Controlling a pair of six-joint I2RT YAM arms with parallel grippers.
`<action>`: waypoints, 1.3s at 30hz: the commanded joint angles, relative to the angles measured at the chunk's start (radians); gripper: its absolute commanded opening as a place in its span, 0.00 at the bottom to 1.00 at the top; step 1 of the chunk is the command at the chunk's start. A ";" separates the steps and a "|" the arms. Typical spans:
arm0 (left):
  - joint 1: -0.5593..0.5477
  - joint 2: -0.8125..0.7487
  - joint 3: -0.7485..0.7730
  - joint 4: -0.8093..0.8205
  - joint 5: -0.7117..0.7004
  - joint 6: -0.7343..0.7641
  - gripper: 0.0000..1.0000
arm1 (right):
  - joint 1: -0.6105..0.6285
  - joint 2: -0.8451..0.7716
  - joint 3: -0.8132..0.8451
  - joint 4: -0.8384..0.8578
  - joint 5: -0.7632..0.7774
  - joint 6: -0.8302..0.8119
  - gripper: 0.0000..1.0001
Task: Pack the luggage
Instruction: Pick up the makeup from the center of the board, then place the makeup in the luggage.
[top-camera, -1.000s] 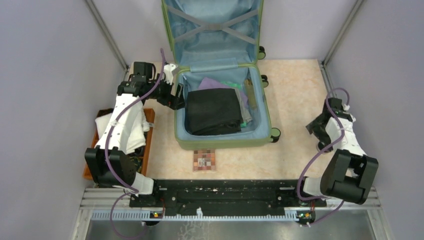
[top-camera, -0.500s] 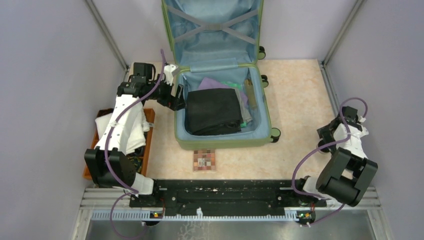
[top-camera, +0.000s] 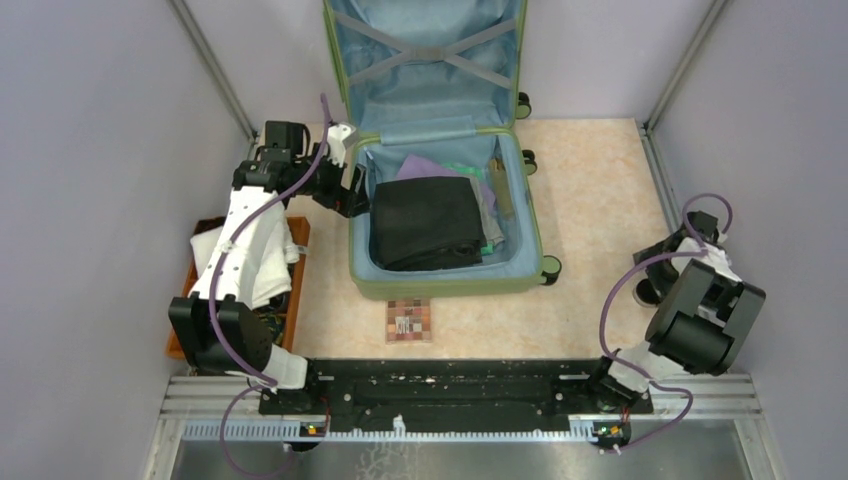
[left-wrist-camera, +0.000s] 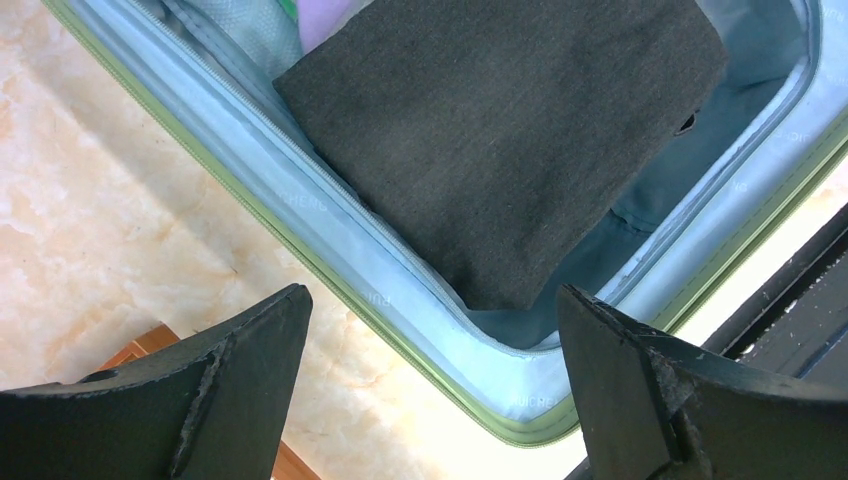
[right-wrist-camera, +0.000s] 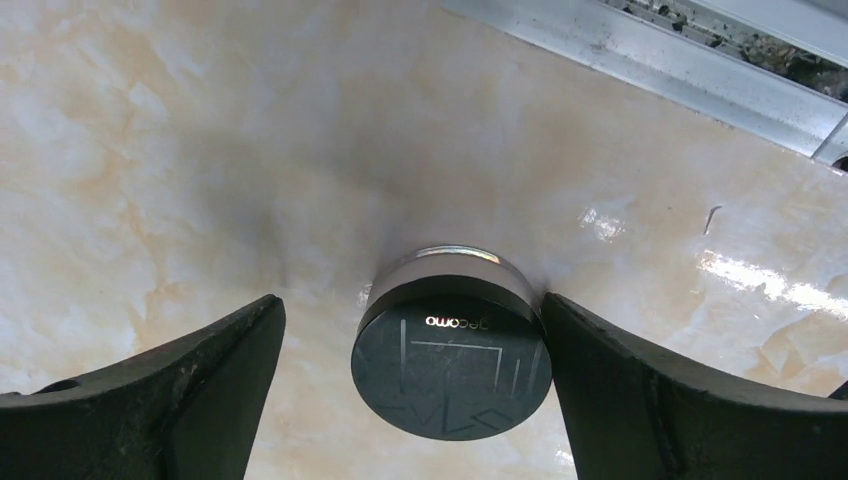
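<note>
Below L gripper (left-wrist-camera: 432, 290): left rim of the luggage (top-camera: 440, 278) and a black garment (left-wrist-camera: 500, 130), folded, lying flat inside. Gripper hangs over that rim; in the wrist view the garment's near corner shows betw. the fingers.
L gripper state: fingers spread wide, nothing pinched, nothing touched.
Luggage: open on the table (top-camera: 590, 200). Lower half lies flat, lid stands up vs the back wall, lt-blue lining w/ crossed straps showing. Small black wheels on the side away from L gripper.
Beyond L gripper, far end of lower half: purple cloth (top-camera: 425, 165) and a bit of a green item (top-camera: 462, 168), both partly under the black garment.
Behind L gripper, alongside L arm: orange tray (top-camera: 300, 232) w/ white cloth (top-camera: 265, 262); the arm covers most of it.
Below R gripper (right-wrist-camera: 412, 305): black disc (right-wrist-camera: 452, 370), round, silver edge, flat on the table betw. the fingers. It sits nearer the finger on the wrist view's right; contact there can't tell.
R gripper state: spread wide, not pinching the disc.
R gripper vs luggage: well apart, bare table betw. them. Gripper is low, near the table's right edge, arm folded back over it.
Betw. the two grippers, on luggage's near side: small brown checked square (top-camera: 408, 320), flat on the table, just beside the near rim.
</note>
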 joint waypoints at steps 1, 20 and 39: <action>0.006 0.010 0.042 0.004 0.009 0.008 0.98 | -0.008 0.047 0.024 0.072 -0.010 -0.011 0.95; 0.005 0.005 0.040 0.016 0.011 -0.006 0.99 | 0.256 -0.085 0.145 0.024 -0.115 -0.046 0.24; 0.014 -0.032 -0.008 0.018 -0.008 -0.001 0.98 | 1.028 0.258 0.880 -0.323 0.048 -0.163 0.23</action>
